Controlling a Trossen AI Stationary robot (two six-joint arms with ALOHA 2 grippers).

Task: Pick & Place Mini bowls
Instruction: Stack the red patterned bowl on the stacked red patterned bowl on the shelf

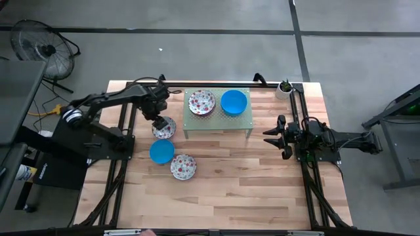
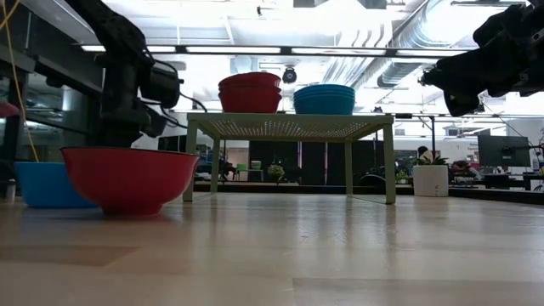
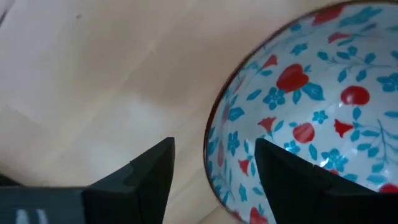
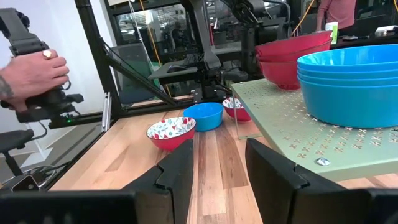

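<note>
A pale green perforated stand [image 1: 216, 121] carries a stack of floral mini bowls [image 1: 201, 103] and a stack of blue ones [image 1: 233, 102]. On the table left of it lie a floral bowl [image 1: 164, 129], a blue bowl [image 1: 161, 151] and another floral bowl [image 1: 183, 167], each resting on its base. My left gripper [image 3: 214, 144] points down over the first floral bowl [image 3: 298, 106], open. One finger [image 3: 149, 177] stands outside the rim [image 3: 210, 140] and the other [image 3: 292, 180] over the inside, with no touch showing. My right gripper [image 1: 272, 136] waits open at the table's right.
A small potted plant [image 1: 284, 87] stands at the far right corner. Beyond the table's left side, a person's hand [image 4: 31, 71] grips a dark device. Bare wood lies in front of the stand and toward the near edge.
</note>
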